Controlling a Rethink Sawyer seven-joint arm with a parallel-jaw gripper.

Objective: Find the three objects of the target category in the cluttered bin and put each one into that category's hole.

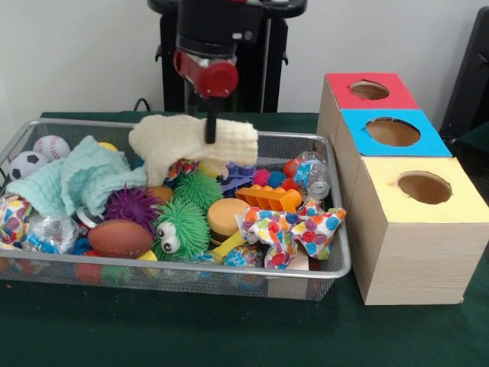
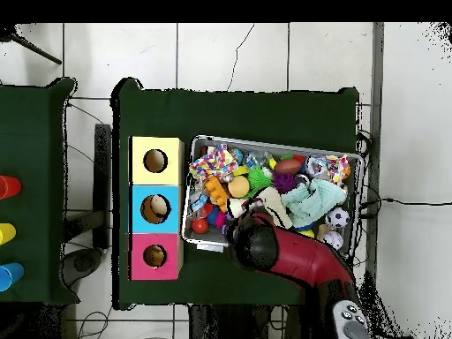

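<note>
The tool (image 1: 210,130) hangs over the far side of the wire bin (image 1: 336,267) and is closed on a cream cloth (image 1: 191,144), which droops from it above the other things, its lower edge just over the clutter. The red wrist (image 1: 208,73) sits straight above the cloth.

In the bin, left of the cream cloth, lies a mint cloth (image 1: 72,180), with a baseball (image 1: 50,147) and a small soccer ball (image 1: 27,163) beyond it in the far left corner. Below the cream cloth sit a purple spiky ball (image 1: 130,205), a green spiky ball with eyes (image 1: 181,228) and a brown football (image 1: 119,238). Right of the cream cloth lie an orange block (image 1: 267,198), a clear crumpled piece (image 1: 312,174), and, near the front right corner, a spotted cloth (image 1: 294,229).

Right of the bin, on the green table (image 1: 191,329), stands a row of three boxes, each with a round hole on top: red (image 1: 369,91) farthest back, blue (image 1: 391,131) in the middle, yellow (image 1: 424,187) nearest the front.

From overhead, the arm (image 2: 296,256) reaches across the bin's edge and hides most of the cream cloth. Something pale shows inside the blue box's hole (image 2: 155,208).
</note>
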